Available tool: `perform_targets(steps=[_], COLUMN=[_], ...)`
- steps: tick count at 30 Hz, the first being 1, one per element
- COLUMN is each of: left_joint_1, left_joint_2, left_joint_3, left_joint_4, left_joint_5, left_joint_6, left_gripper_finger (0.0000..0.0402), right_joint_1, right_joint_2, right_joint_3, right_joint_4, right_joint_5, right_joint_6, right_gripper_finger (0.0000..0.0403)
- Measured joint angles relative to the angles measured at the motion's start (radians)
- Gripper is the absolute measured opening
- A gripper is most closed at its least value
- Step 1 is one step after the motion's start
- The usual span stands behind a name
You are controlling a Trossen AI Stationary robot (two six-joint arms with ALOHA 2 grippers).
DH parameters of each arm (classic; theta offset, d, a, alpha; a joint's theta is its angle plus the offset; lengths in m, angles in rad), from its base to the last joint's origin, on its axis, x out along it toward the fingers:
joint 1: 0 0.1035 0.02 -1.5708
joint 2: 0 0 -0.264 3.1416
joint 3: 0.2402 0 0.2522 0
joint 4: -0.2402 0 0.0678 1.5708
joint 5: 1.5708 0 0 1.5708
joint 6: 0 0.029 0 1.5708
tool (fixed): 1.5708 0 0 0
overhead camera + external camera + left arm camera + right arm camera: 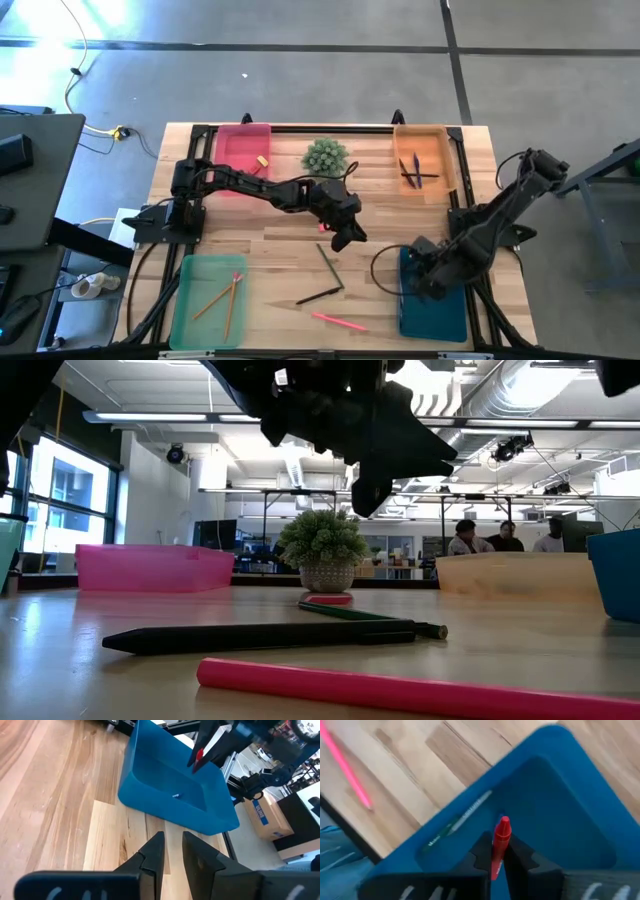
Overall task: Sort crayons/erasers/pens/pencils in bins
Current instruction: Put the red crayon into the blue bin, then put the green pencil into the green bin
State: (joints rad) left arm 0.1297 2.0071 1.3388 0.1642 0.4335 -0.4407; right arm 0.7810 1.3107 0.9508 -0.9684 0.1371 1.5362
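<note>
My right gripper (497,851) is shut on a red crayon (501,834) just above the teal-blue bin (437,312) at the near right; a slim stick (462,817) lies on that bin's floor. My left gripper (172,851) hangs over the table's middle (347,236), its fingers a narrow gap apart with nothing between them. Below and near it, a red eraser (327,599), a dark green pencil (330,265), a black pen (318,296) and a pink pencil (338,321) lie flat on the wood. My right gripper pinches the red crayon's shaft (498,849) between its two fingers. The crayon lies across the fingers, and its pointed tip (504,823) sticks out to the side. The fingers slant steeply down from above. The crayon is clear of the bin below.
The pink bin (243,150) at the far left holds a yellowish eraser (262,160). The orange bin (425,160) at the far right holds dark pens. The light green bin (208,300) at the near left holds pencils. A small potted plant (326,155) stands at the far middle.
</note>
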Motion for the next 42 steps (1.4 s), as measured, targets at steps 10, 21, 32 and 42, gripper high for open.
perform_targets(steps=[10, 21, 32, 42], left_joint_1=[0.0, -0.005, -0.029, -0.051], left_joint_2=[0.0, 0.0, -0.002, -0.068], left_joint_3=[0.0, 0.0, 0.0, 0.078], left_joint_4=[-0.021, -0.18, -0.326, -0.506], left_joint_5=[0.0, -0.068, -0.055, -0.067], left_joint_6=[-0.024, -0.054, 0.02, 0.251], left_gripper_finger=[0.0058, 0.0117, 0.013, 0.0107], right_joint_1=[0.039, 0.039, 0.037, 0.037], right_joint_2=[0.137, 0.206, 0.193, 0.055], right_joint_3=[0.0, 0.0, 0.0, 0.0], right_joint_4=[0.0, 0.01, 0.029, 0.045], right_joint_5=[-0.094, -0.2, -0.198, -0.021], right_joint_6=[0.094, 0.167, 0.167, 0.217], right_gripper_finger=[0.0012, 0.0045, 0.0119, 0.0121])
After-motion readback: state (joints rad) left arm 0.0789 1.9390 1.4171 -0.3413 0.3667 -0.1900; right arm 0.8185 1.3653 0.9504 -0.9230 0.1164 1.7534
